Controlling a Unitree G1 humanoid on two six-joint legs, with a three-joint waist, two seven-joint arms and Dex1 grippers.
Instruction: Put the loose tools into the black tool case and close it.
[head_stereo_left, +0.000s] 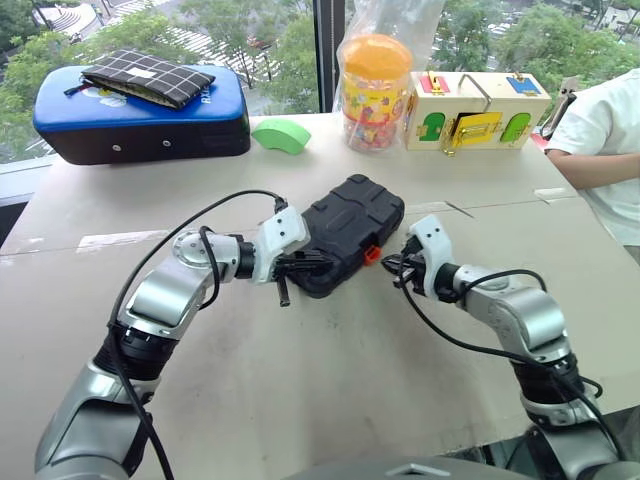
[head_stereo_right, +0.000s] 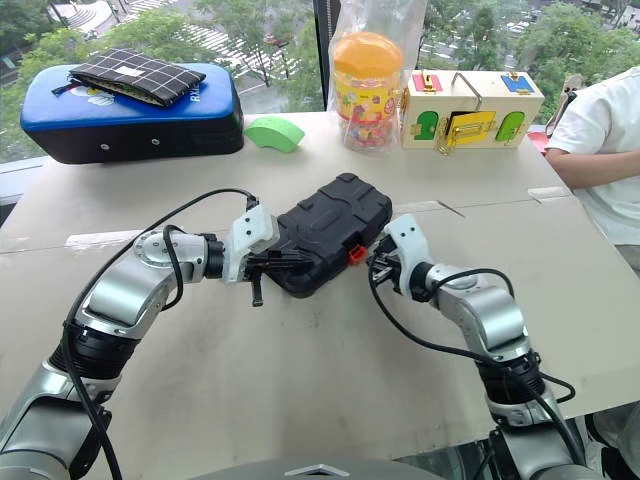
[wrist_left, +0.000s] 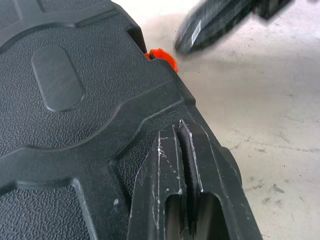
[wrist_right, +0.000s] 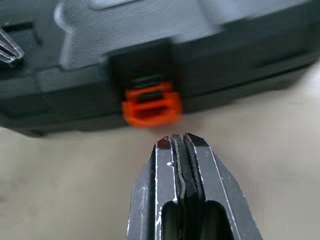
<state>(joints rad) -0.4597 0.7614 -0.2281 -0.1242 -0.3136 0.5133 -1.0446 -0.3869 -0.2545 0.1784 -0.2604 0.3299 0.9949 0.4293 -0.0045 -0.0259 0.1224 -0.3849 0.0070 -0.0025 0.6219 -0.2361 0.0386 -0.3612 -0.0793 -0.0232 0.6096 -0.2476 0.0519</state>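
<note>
A beige table (head_stereo_left: 330, 400) carries the black tool case (head_stereo_left: 350, 232) near its middle, lid down, its contents hidden. Along the far edge sit a blue-and-black padded case (head_stereo_left: 140, 118), a wooden latch box (head_stereo_left: 478, 110) and a plastic jar (head_stereo_left: 375, 90); a person's sleeve (head_stereo_left: 605, 120) is cut off at the right edge. The left gripper (head_stereo_left: 296, 268), fingers together, rests on the case's near corner; the right gripper (head_stereo_left: 392, 264), fingers together, points at the orange latch (head_stereo_left: 372, 253), just beside it

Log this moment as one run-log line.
case: black tool case lid down | latch: orange latch facing right gripper, shut, apart | left gripper shut, on lid corner
</note>
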